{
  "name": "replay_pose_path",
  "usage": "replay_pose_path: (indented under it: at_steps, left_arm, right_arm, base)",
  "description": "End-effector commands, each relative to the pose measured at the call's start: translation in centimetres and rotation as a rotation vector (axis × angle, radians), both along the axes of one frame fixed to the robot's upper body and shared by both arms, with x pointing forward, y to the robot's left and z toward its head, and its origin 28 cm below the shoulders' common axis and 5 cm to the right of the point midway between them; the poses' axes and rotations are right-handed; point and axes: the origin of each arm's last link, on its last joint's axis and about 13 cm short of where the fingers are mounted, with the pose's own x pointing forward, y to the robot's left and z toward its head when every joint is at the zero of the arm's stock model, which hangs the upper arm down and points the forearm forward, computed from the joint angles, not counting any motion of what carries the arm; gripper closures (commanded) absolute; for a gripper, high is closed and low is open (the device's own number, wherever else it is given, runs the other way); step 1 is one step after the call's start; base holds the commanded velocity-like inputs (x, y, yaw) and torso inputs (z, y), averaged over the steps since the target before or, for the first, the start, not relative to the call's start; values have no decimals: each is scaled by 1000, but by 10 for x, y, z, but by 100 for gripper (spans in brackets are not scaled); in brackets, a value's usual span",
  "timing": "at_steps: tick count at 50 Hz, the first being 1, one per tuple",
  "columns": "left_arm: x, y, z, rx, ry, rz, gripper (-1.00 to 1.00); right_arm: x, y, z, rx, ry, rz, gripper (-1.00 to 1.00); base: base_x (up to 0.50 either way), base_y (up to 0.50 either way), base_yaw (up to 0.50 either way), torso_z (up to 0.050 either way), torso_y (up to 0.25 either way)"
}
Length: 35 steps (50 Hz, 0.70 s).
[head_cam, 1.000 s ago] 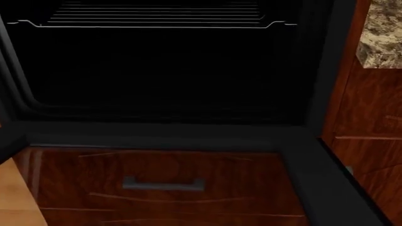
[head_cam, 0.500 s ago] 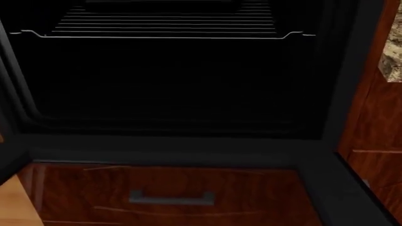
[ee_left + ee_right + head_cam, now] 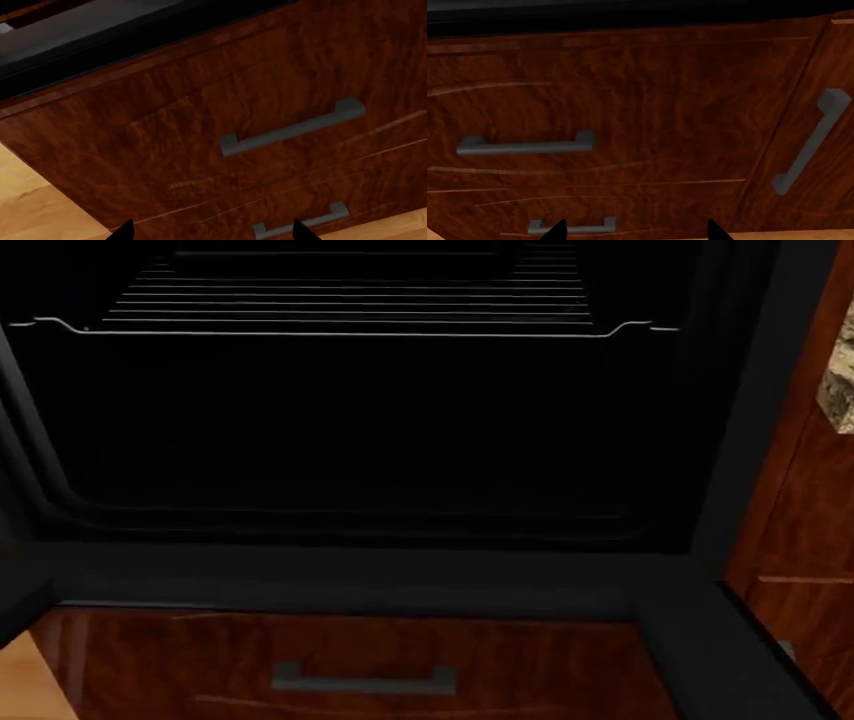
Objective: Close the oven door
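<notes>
The oven door [image 3: 347, 580] hangs open, lying flat out toward me below the dark oven cavity [image 3: 347, 430]. Its thick black frame runs along the hinge side and down the right side [image 3: 707, 660]. Through its glass pane [image 3: 534, 665] I see a reddish drawer front. Neither arm shows in the head view. My left gripper [image 3: 213, 232] is open, only its two black fingertips [image 3: 123, 232] showing, facing the drawers under the oven. My right gripper [image 3: 636, 231] is also open with nothing between its fingertips [image 3: 715, 231], facing the same drawers.
A wire rack [image 3: 347, 325] sits inside the cavity. Reddish drawers with grey bar handles [image 3: 293, 127] [image 3: 527, 145] lie under the oven. A cabinet door with an upright handle [image 3: 810, 142] stands beside them. A granite counter [image 3: 841, 380] is at right, light wood floor [image 3: 33, 200] below.
The head view has shifted: the oven rack, cavity and door frame now sit lower in the picture, and the counter has slid toward the right edge. The door stays open.
</notes>
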Motion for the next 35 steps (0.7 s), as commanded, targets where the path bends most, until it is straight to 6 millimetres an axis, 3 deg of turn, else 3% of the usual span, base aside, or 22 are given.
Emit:
replay_pose_path:
  at_steps: [1, 8, 14, 15, 17, 19, 20, 21, 22, 24, 26, 28, 29, 31, 33, 35]
  left_arm:
    - [0, 0, 1, 0, -1, 0, -100]
    - [0, -1, -1, -4, -1, -4, -100]
    - [5, -3, 19, -30, -33, -6, -100]
    - [7, -5, 13, -36, -46, -5, -100]
    - [8, -6, 33, -44, -63, -8, -100]
    - [10, -7, 25, -50, -83, -9, -100]
    - [10, -8, 40, -57, -94, -15, -100]
    - [9, -8, 34, -57, -99, -16, -100]
    - [10, -9, 50, -58, -109, -15, -100]
    - [9, -10, 57, -60, -125, -21, -100]
    - [8, -9, 60, -63, -135, -25, -100]
    - [8, -8, 48, -73, -148, -21, -100]
    - [8, -8, 60, -72, -152, -23, -100]
    - [9, -9, 55, -80, -158, -34, -100]
    - [11, -9, 74, -79, -175, -29, -100]
    - [12, -10, 69, -74, -196, -39, -100]
  right_arm:
    - [0, 0, 0, 10, 3, 2, -100]
    - [-1, 0, 1, 6, -6, -2, -100]
    - [1, -3, 16, -28, -54, -17, -100]
    - [2, -3, 20, -22, -58, -16, -100]
    - [2, -4, 25, -40, -76, -21, -100]
    - [1, -4, 33, -48, -94, -19, -100]
    - [1, -4, 37, -69, -110, -22, -100]
    - [1, -4, 39, -73, -117, -25, -100]
    - [1, -5, 42, -70, -122, -26, -100]
    - [0, -5, 47, -80, -141, -29, -100]
    - [-1, -4, 48, -102, -154, -31, -100]
    - [-2, -5, 54, -115, -177, -36, -100]
    - [-3, -5, 56, -115, -180, -35, -100]
    - [-2, -5, 60, -119, -194, -38, -100]
    - [-2, -4, 61, -129, -200, -35, -100]
    - [-1, -4, 68, -136, -219, -37, -100]
  base:
    - [82, 0, 0, 0, 0]
    - [63, 0, 0, 0, 0]
    - [0, 0, 0, 0, 0]
    - [0, 0, 0, 0, 0]
    - [0, 0, 0, 0, 0]
    - [0, 0, 0, 0, 0]
    - [0, 0, 0, 0, 0]
    - [0, 0, 0, 0, 0]
    - [0, 0, 0, 0, 0]
    - [0, 0, 0, 0, 0]
    - [0, 0, 0, 0, 0]
    - [0, 0, 0, 0, 0]
    - [0, 0, 0, 0, 0]
    - [0, 0, 0, 0, 0]
    - [0, 0, 0, 0, 0]
    - [0, 0, 0, 0, 0]
